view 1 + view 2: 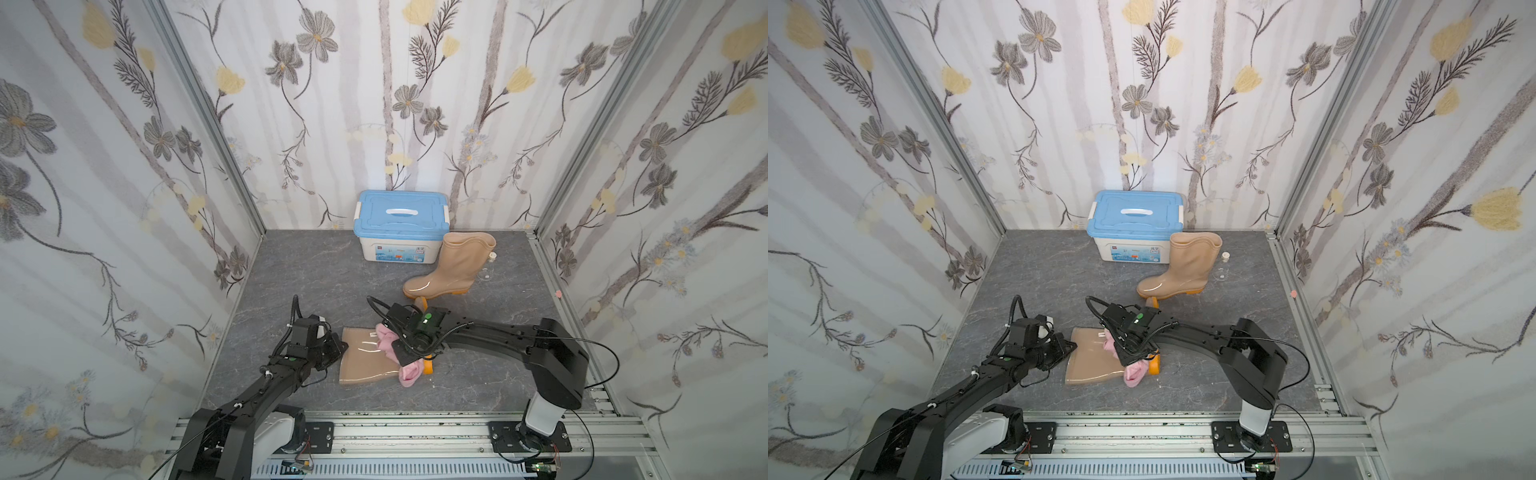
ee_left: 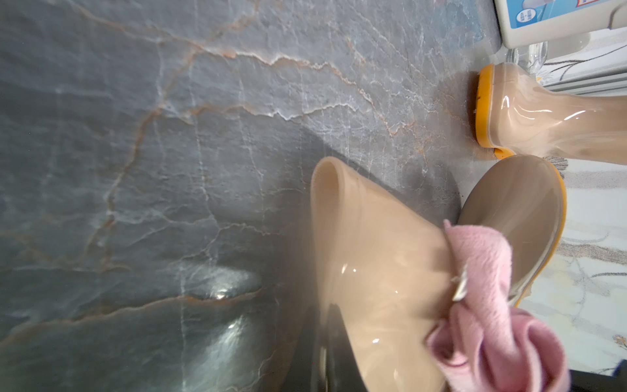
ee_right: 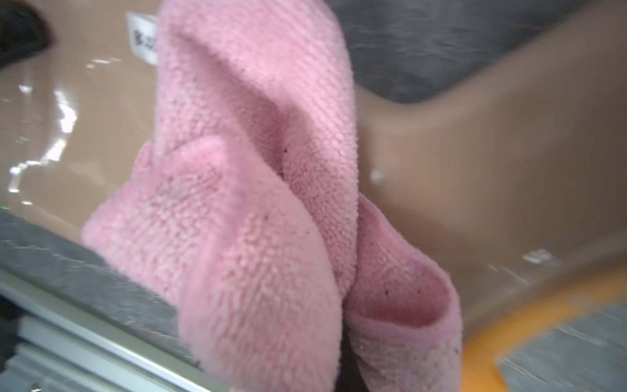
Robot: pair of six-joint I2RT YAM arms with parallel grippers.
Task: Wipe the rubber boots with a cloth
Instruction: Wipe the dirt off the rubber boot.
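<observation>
Left wall edge: a broad run of bare desk (image 1: 299, 282) lies between the left wall and the arm, widest toward the back-left corner.
Left gripper (image 1: 338, 348): jaws together, tip at the cuff rim of the lying boot (image 1: 365, 357); whether the rim is pinched between them cannot be told.
Lying boot: on its side near the middle front, cuff toward the left gripper, with its orange sole toward the right. A strip of desk separates its shaft from the front rail.
Cloth (image 1: 407, 374): pink, bunched, draped over the lying boot's ankle, one end trailing onto the desk at the heel.
Right gripper (image 1: 405, 353): low over the ankle, clamped on the cloth.
Toe gap: the lying boot's toe sits just beside the toe of the standing boot (image 1: 453, 266).
Standing boot: upright, back right, its cuff just right of the box (image 1: 401, 216), which stands against the back wall.
Glass piece (image 1: 1223, 272): small, clear, just right of the standing boot.
Right wall edge: bare desk runs along it, behind the right arm.
</observation>
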